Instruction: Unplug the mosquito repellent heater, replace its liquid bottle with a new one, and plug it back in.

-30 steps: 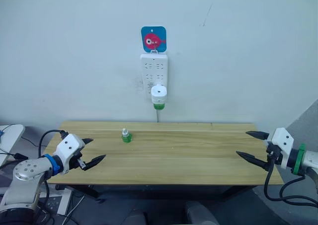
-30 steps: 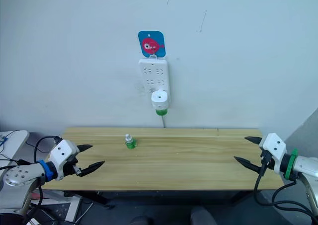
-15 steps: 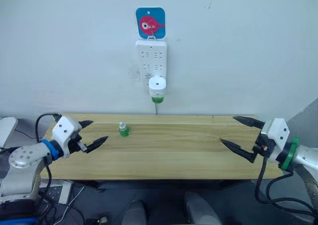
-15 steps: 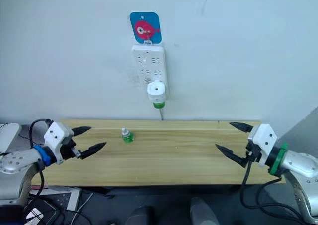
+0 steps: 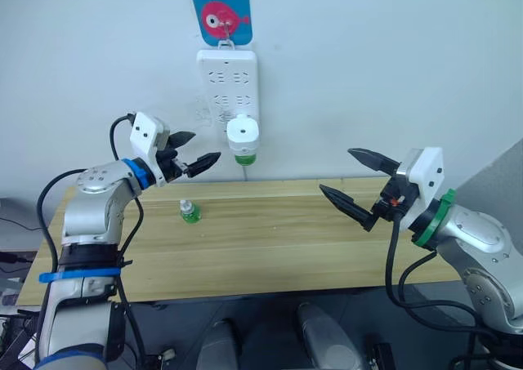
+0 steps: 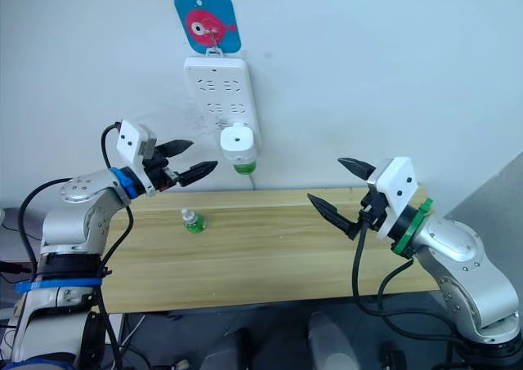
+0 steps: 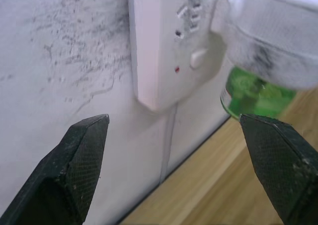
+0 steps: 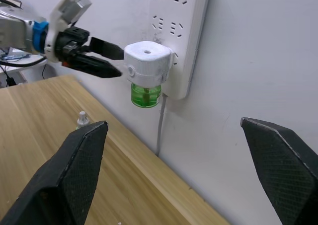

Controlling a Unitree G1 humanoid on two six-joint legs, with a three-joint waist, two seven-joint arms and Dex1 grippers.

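I see the long white multi-socket power strip point(image 5: 228, 88) on the wall, the small white rounded plug-in heater point(image 5: 243, 135) seated at its lower end. My left gripper point(image 5: 198, 152), fingers spread, hovers just beside it; my right gripper point(image 5: 353, 182), also spread, sits well apart.

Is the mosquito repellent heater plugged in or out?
Plugged in: the mosquito repellent heater sits on the power strip on the wall, untouched.
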